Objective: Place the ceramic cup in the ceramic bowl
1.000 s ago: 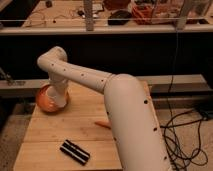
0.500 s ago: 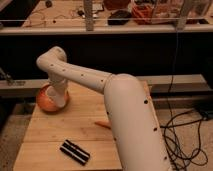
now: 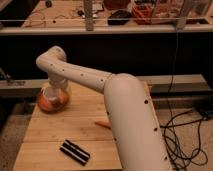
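The orange-terracotta ceramic bowl (image 3: 51,103) stands at the far left of the wooden table (image 3: 55,131). My white arm reaches from the lower right across the table, bending down over the bowl. My gripper (image 3: 54,90) is at the bowl's mouth, mostly hidden behind the wrist. A small white shape (image 3: 47,93), seemingly the ceramic cup, shows just inside the bowl's rim right under the gripper. I cannot tell whether the gripper holds it.
A black ribbed object (image 3: 75,152) lies near the table's front edge. A small orange piece (image 3: 102,124) lies mid-table beside my arm. Black cables (image 3: 186,134) trail on the floor at right. A grey ledge (image 3: 175,82) and cluttered bench run behind.
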You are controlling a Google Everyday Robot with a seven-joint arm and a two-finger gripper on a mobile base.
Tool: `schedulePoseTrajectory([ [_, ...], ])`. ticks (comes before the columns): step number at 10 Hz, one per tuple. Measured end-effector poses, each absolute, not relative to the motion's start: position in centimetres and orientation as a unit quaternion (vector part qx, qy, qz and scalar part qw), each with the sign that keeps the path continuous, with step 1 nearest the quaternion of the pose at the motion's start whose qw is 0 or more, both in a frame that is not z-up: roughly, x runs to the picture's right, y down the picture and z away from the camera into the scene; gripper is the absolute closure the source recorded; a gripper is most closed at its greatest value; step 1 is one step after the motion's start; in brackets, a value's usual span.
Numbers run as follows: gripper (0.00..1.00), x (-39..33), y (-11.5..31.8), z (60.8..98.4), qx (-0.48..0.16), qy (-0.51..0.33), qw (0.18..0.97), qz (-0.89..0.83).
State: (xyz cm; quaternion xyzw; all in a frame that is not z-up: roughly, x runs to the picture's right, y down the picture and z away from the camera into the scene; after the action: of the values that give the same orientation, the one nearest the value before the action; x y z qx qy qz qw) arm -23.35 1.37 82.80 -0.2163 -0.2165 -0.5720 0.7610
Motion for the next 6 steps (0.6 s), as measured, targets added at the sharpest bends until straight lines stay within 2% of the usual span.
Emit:
schedulePoseTrajectory([
  [1, 0.24, -23.33, 1.29, 82.77, -0.216, -0.216, 0.762, -0.572],
  [3, 0.35, -23.45, 1.4, 82.85, -0.215, -0.215, 0.762, -0.571],
  [5, 0.29, -23.27, 1.28, 82.72, -0.214, -0.214, 0.765, -0.569],
  [6, 0.21, -22.95, 1.18, 82.65, -0.213, -0.213, 0.766, -0.568],
])
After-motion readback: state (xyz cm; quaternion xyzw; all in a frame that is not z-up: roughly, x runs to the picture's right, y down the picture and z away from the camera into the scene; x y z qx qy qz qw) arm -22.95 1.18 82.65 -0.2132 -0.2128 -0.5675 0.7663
